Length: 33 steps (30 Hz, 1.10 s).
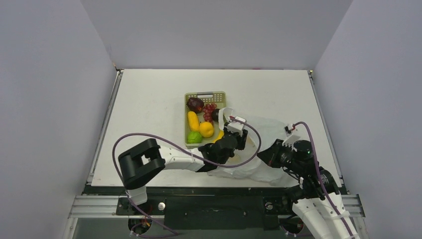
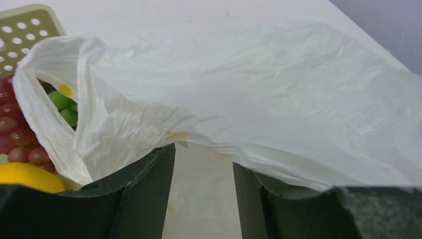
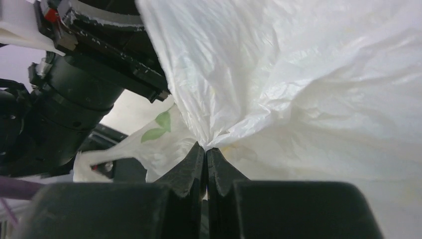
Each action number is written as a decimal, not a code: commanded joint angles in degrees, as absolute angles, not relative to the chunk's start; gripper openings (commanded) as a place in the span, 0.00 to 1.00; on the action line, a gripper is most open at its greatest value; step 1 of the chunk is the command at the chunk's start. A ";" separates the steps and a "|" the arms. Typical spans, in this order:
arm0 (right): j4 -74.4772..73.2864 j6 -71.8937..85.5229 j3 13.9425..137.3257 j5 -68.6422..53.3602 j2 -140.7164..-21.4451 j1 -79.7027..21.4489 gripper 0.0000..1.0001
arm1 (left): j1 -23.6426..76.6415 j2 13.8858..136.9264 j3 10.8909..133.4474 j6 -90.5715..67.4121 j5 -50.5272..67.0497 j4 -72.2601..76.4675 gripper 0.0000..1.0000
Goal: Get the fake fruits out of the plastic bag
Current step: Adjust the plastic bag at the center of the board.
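The white plastic bag (image 1: 263, 132) lies crumpled to the right of the basket. My left gripper (image 1: 238, 133) reaches into its mouth. In the left wrist view the fingers (image 2: 149, 194) stand apart with pale film between them, and the bag (image 2: 273, 89) drapes over their tips, so anything held there is hidden. My right gripper (image 3: 206, 147) is shut on a pinched fold of the bag (image 3: 298, 74) at its near right side (image 1: 268, 154). Fake fruits lie in the basket: a maroon one (image 1: 195, 104), red grapes (image 1: 209, 112), a yellow one (image 1: 206, 129) and a green one (image 1: 194, 137).
The yellow-green slotted basket (image 1: 217, 94) stands just left of the bag, and a bag handle loop (image 2: 45, 114) hangs over its edge beside the red grapes (image 2: 12, 134). The left arm's dark body (image 3: 74, 99) sits close to my right gripper. Grey walls enclose the table.
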<state>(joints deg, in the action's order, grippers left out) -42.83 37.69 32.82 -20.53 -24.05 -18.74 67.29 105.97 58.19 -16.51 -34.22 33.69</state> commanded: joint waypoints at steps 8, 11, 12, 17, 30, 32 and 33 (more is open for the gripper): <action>-55.25 33.48 41.30 -15.37 -29.77 -18.72 0.00 | 67.93 90.43 50.49 -27.48 -19.88 32.53 0.63; -64.24 38.36 45.74 2.39 -28.93 -18.73 0.00 | 68.09 89.82 49.21 -30.55 -7.42 34.78 0.74; -65.34 41.16 47.91 9.01 -29.01 -18.72 0.00 | 68.10 89.87 48.51 -32.47 -4.81 35.81 0.75; -66.99 45.36 50.77 27.54 -30.26 -18.68 0.00 | 69.56 91.45 46.48 -38.57 9.41 38.33 0.78; -68.90 46.54 55.73 18.63 -34.93 -18.36 0.54 | 77.05 99.25 45.06 -51.87 8.17 51.09 0.78; -72.65 47.60 56.91 16.07 -30.66 -18.35 0.76 | 77.14 97.75 45.77 -49.92 7.35 47.41 0.79; -74.03 48.20 57.87 14.72 -28.76 -18.36 0.82 | 77.16 97.48 46.25 -49.09 7.06 45.84 0.79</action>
